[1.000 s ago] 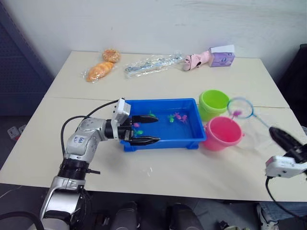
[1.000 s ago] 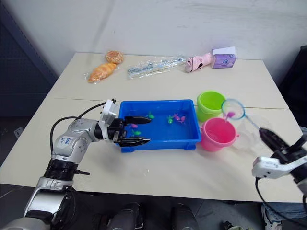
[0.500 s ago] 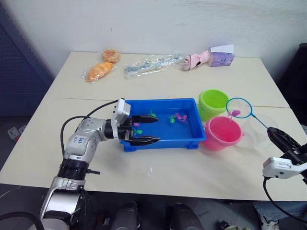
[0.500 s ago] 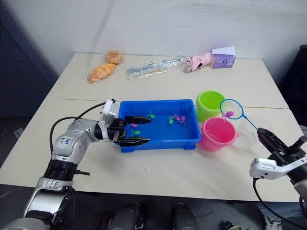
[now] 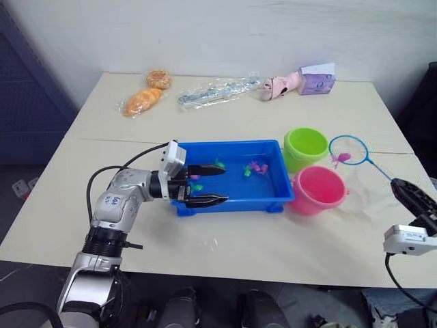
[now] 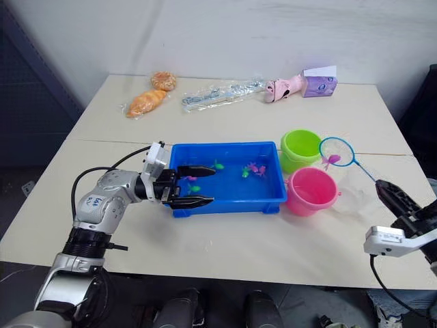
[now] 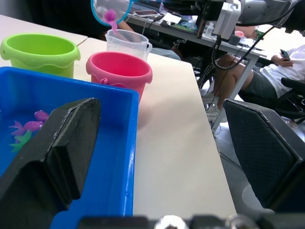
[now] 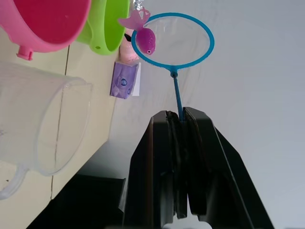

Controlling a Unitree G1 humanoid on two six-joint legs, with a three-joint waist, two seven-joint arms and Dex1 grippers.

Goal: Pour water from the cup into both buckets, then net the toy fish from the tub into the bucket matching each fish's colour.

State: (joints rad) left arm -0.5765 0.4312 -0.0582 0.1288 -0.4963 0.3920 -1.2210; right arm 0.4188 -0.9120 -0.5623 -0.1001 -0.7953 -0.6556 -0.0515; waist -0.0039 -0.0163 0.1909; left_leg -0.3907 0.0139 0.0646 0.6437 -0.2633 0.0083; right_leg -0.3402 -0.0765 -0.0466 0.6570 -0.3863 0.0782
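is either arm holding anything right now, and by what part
The right gripper holds the net by the lower end of its thin handle, a pink fish in the hoop. The left gripper is open above the tub's left end, holding nothing.

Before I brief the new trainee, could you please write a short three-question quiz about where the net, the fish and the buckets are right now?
1. True or false: the round net with the light blue rim carries a green fish.
2. Which gripper holds the net's thin handle?
A. the left gripper
B. the right gripper
3. Fill in: the small pink plastic bucket stands between the shallow bright blue plastic tub and the transparent plastic measuring ____.

Key:
1. False; the fish in the net is pink.
2. B; the left gripper sits open above the tub's near-left corner.
3. cup.
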